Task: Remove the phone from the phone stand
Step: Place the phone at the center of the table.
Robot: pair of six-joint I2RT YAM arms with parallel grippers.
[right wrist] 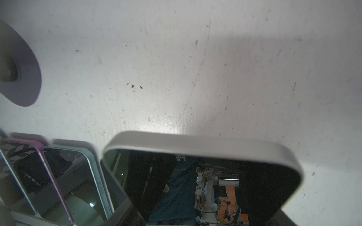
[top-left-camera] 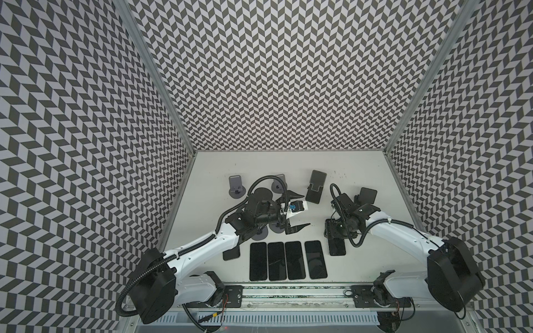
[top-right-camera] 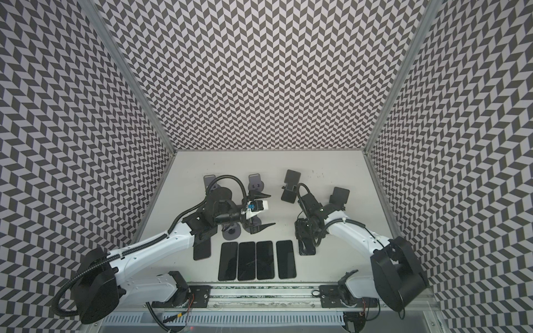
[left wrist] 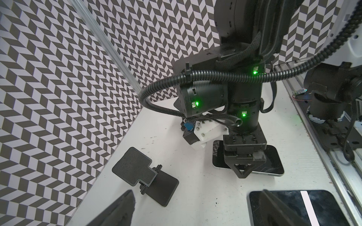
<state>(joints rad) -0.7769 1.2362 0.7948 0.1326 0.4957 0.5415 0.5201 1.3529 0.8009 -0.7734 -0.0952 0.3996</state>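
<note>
Chevron walls (top-left-camera: pixel 288 72) enclose a scuffed white table (top-left-camera: pixel 360 173) bearing phones (top-left-camera: pixel 294 259).

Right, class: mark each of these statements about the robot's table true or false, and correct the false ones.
1. Four phones lie flat, side by side, in a row at the front of the table. True.
2. The left gripper is shut on a phone. False: its jaws stand wide open and hold nothing.
3. The right gripper grips a silver-edged phone low over the table. True.
4. The black folding stand beside the right arm has a phone resting on it. False: that stand is empty.
</note>
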